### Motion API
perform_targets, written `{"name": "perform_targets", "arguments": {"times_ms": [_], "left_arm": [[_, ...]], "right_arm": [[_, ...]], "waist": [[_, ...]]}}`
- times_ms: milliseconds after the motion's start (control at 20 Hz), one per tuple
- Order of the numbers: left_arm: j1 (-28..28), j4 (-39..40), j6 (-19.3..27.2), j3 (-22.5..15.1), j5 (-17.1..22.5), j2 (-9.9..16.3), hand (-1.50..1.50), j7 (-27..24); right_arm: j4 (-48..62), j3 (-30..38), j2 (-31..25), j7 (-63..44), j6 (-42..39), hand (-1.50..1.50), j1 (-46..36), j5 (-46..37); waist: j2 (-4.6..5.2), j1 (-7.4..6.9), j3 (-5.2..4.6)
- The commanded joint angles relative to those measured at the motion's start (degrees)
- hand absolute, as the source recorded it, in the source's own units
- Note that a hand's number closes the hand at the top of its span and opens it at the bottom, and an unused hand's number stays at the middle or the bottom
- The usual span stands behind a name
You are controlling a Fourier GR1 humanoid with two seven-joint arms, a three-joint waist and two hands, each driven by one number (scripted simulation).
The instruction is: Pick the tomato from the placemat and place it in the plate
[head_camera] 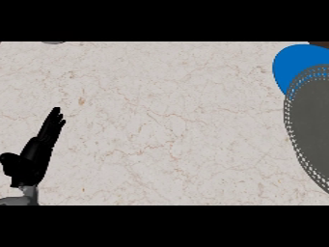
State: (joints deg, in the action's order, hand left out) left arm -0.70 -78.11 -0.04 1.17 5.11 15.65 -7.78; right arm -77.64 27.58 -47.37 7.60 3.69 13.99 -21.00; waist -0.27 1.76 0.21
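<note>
Here the left hand (30, 157) rests at the lower left of the frame, fingers straight and released, holding nothing; the right hand is out of view. At the right edge lie a grey plate (323, 135) with a dotted border and, partly beneath its upper end, a blue placemat (295, 60). The tomato cannot be seen anywhere on the marble counter (167, 120). Judged by its kind, it would be light, smooth, round and easily bruised, best cupped around its widest girth.
</note>
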Motion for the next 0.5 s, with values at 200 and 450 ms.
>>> {"name": "perform_targets", "arguments": {"times_ms": [200, 450], "left_arm": [[-0.82, 0.33, -2.14, 0.09, -0.09, 0.46, 0.0, -0.72], [0.2, -3.12, 0.42, -1.7, -2.17, -2.55, 0.0, 2.67]], "right_arm": [[16.93, 11.62, -8.34, 16.96, -0.68, 1.5, -9.26, 6.52], [17.86, 10.29, -10.93, 15.83, -6.31, 1.5, -14.54, 7.23]], "waist": [[0.37, -2.11, -0.14], [0.27, -2.25, -0.18]]}}
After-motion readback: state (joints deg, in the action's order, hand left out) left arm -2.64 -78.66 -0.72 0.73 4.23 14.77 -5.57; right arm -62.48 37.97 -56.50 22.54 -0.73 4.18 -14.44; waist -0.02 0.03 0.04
